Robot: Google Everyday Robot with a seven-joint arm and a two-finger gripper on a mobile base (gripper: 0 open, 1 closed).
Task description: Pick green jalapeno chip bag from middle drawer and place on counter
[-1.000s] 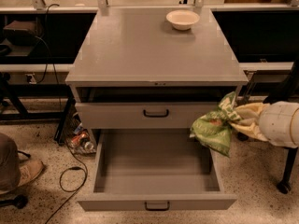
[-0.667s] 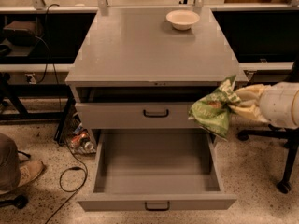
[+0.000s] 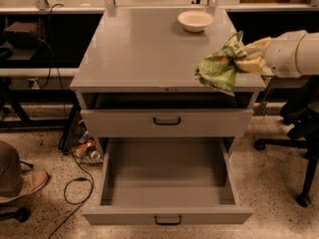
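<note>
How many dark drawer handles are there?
2: one on the shut grey metal drawer, one on the pulled-out drawer below. The gripper holds a crinkled green chip bag over the grey counter's right edge.

Cream bowl [image 3: 195, 20] sat upright at back, right of centre. Upper drawer [image 3: 114, 123] carried dark pull handle [image 3: 167, 121] at middle. Black cable [image 3: 67, 195] looped over speckled floor [image 3: 279, 183] at left. Tan shoe [image 3: 30, 183] lay at lower left. Chair base [image 3: 308, 173] with castors stood at right.
</note>
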